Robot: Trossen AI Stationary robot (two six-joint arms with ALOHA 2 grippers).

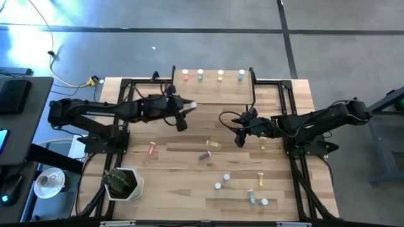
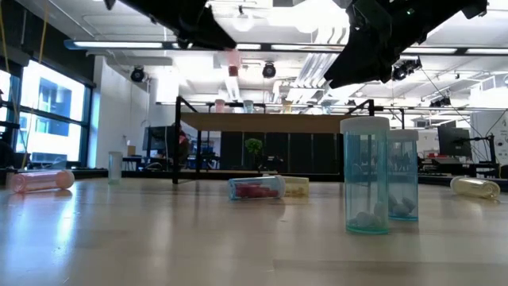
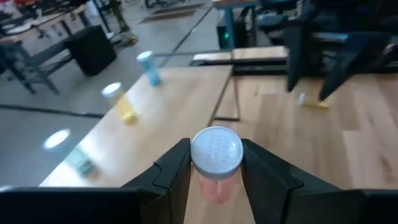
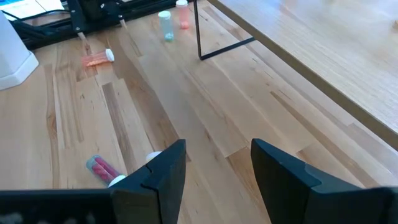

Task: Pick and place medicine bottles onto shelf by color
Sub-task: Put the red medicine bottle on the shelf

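- Four bottles stand along the shelf (image 1: 214,88) back edge: red, green, yellow, blue. We carry a fifth, a pink bottle (image 3: 216,163), in the left gripper (image 1: 184,108), fingers pinching it just under the white cap, held above the shelf's left part.
- Right gripper (image 1: 240,133) hangs over the table w/ fingers spread, nothing between them; red bottle (image 4: 103,168) lies just beside it on the wood.
- Risk, as we judge it: grip sits high near the cap, so the bottle may tilt or tip on release.
- Wrong spot also poss.: it belongs by the red one (image 1: 185,75), not the green.
- Our arms are near each other mid-table; clash poss.
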